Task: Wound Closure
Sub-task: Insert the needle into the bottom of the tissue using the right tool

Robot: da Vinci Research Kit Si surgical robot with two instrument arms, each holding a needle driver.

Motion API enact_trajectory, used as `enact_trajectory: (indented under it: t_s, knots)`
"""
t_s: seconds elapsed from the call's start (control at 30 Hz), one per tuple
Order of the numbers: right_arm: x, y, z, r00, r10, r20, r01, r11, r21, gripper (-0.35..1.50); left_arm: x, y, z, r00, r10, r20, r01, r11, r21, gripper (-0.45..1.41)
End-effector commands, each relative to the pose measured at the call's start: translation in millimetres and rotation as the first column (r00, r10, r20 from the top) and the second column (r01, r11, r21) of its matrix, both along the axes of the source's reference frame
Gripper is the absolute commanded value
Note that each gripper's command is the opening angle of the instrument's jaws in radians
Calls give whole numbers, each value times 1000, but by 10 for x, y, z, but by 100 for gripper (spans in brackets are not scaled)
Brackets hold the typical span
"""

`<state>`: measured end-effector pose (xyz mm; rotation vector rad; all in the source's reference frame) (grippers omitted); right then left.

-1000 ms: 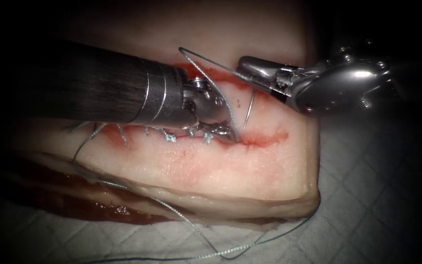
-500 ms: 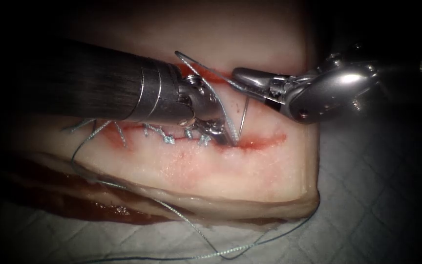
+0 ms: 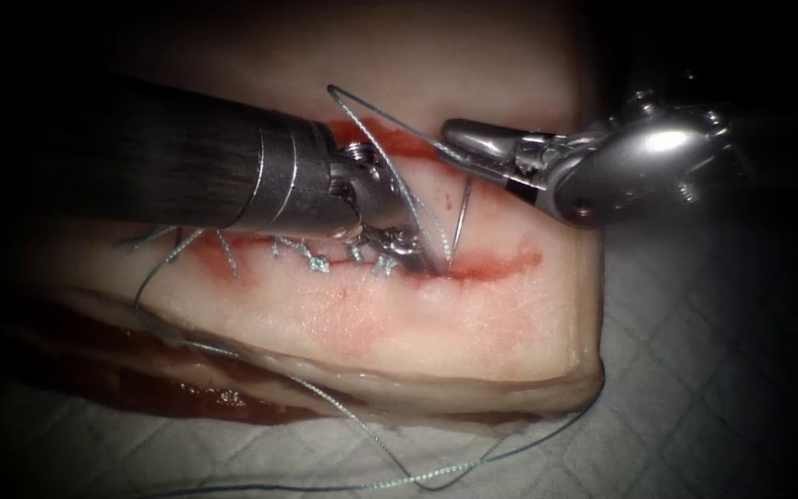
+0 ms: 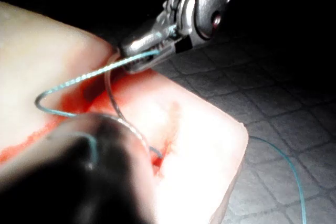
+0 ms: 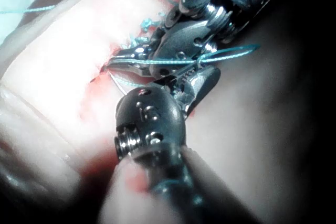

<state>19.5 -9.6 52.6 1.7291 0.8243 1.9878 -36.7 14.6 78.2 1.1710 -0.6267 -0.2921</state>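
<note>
Two hands, one needle (image 3: 459, 222), one thread (image 3: 362, 115). Left hand (image 3: 422, 259) is beside the needle's low end at the cut (image 3: 501, 265); right hand (image 3: 454, 139), at 1 o'clock, pinches the needle.

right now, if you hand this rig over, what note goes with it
Right claw: shut on the needle near its thread end, above the cut.
Left claw: down at the cut beside the needle's point; what it holds cannot be told.
Needle: runs down from the right claw to the cut; whether the point is in the tissue cannot be told.
Thread: loops up from the right claw and back down to the cut.
Done: stitches along the cut's left part.
Left: the red stretch at its right end lies open.
</note>
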Motion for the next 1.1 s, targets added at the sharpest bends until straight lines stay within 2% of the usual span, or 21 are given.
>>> enact_trajectory:
  t_s: [0.03,0.57,0.9,1.1]
  knots:
    - [9,5,1,1000,-3,-3,3,1000,-17,-35,-6,2,4,1000,0,2,0,1000,-3,-45]
    - [3,6,-2,1000,4,0,-4,1000,-18,-35,-5,1,4,1000,1,-3,-1,1000,-7,-45]
    - [-3,11,-6,999,37,33,-31,987,-157,-35,-5,1,3,1000,1,-5,-1,1000,-8,-45]
    - [-3,9,-8,998,55,14,-52,988,-147,-35,-5,1,3,1000,1,-7,-1,1000,-7,-45]
